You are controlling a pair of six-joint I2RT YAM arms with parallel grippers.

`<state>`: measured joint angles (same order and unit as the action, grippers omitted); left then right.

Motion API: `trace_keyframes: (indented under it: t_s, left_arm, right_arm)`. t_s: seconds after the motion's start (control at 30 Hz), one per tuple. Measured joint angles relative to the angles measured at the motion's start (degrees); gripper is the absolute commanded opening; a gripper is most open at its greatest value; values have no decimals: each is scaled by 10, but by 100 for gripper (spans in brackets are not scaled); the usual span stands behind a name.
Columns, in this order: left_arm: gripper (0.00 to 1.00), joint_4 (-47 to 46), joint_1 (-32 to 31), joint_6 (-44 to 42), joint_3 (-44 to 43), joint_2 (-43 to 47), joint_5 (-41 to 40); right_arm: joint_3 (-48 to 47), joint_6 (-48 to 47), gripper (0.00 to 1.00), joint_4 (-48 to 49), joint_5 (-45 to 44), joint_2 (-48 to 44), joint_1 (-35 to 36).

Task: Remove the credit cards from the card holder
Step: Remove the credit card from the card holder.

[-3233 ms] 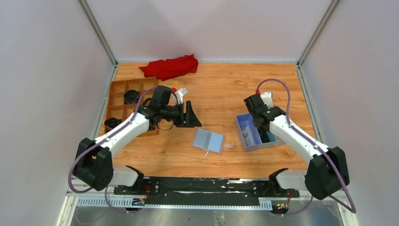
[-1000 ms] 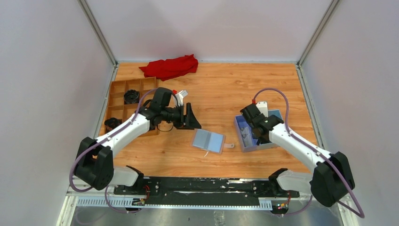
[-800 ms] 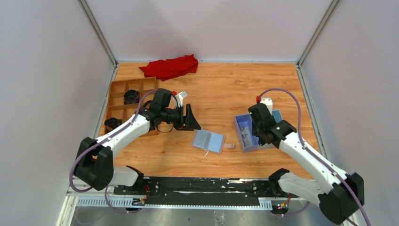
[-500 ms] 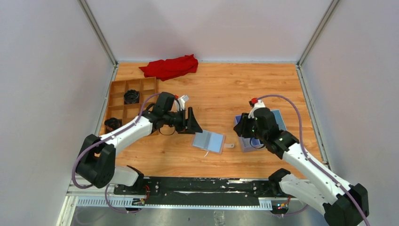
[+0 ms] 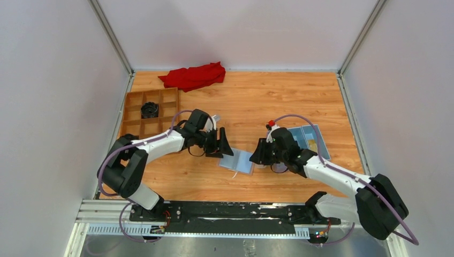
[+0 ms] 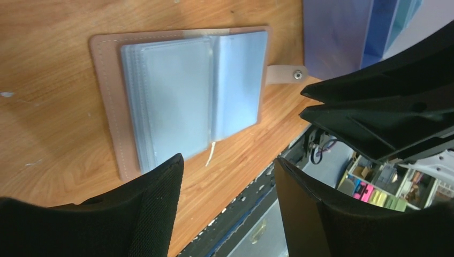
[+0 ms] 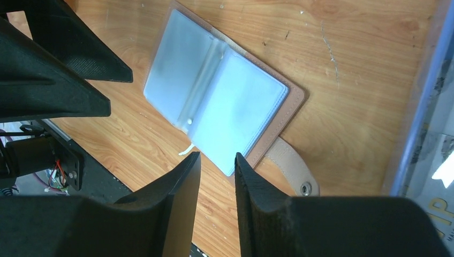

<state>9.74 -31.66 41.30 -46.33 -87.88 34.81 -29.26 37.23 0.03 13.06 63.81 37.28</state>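
The card holder (image 5: 239, 160) lies open and flat on the wood between both grippers. It is tan-pink outside with pale grey-blue sleeves (image 6: 182, 96), and its snap strap (image 7: 292, 167) sticks out to the side. No credit cards can be made out in the sleeves. My left gripper (image 5: 222, 145) hangs just left of the holder, open and empty, with a wide gap (image 6: 227, 160). My right gripper (image 5: 259, 153) hovers at the holder's strap corner, its fingers a narrow gap apart with nothing between them (image 7: 217, 156). What looks like a pale grey card with gold print (image 7: 440, 206) lies in the blue box.
A pale blue box (image 6: 337, 37) stands right of the holder, behind my right gripper. A brown compartment tray (image 5: 131, 115) holding a black object (image 5: 150, 110) sits at the left, and a red cloth (image 5: 194, 76) at the back. The black rail runs along the near edge.
My right arm has left the blue box and swung left and down to the holder's strap side. My left gripper has moved nearer, to the holder's left edge.
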Motion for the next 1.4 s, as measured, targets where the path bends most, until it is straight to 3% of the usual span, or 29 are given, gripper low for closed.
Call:
trace_keyframes:
  t_s: [0.4, 0.63, 1.2, 1.4]
  left_arm:
    - [67, 44, 0, -39, -33, -46, -103]
    - [62, 17, -1, -31, -32, -77, -82]
    - [59, -55, -19, 14, -28, -73, -20]
    - [59, -69, -61, 22, -40, -68, 8]
  right_arm:
    - [0, 4, 36, 19, -11, 59, 6]
    - [-1, 3, 36, 19, -12, 117, 12]
    - [-20, 3, 36, 39, -6, 148, 20]
    - [-20, 3, 35, 39, -6, 148, 20]
